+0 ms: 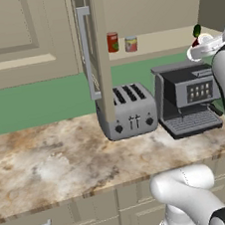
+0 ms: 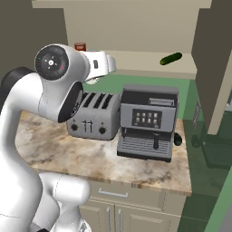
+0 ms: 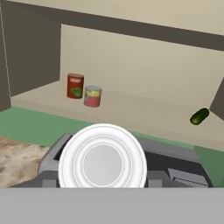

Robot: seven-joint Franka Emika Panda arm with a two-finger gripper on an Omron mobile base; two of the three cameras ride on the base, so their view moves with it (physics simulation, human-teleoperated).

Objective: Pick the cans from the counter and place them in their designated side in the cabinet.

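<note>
End effector point(image 1: 200, 48) grips a can point(image 3: 103, 156), raised off the bench point(image 1: 50, 158) before the cabinet point(image 3: 131, 105) shelf; risk: swinging left, it could clip the banded can point(image 3: 92, 96) beside the red can point(image 3: 75, 85).

green back wall point(image 1: 42, 101) behind a silver toaster point(image 1: 127, 111) and grey coffee machine point(image 1: 188, 98), beige panelled cupboard point(image 1: 21, 36) above

Readable text: one word
The taller red can point(image 3: 75, 85) near the cabinet shelf's point(image 3: 131, 114) left end carries "SOUP" in pale letters; other markings are too small to read.
</note>
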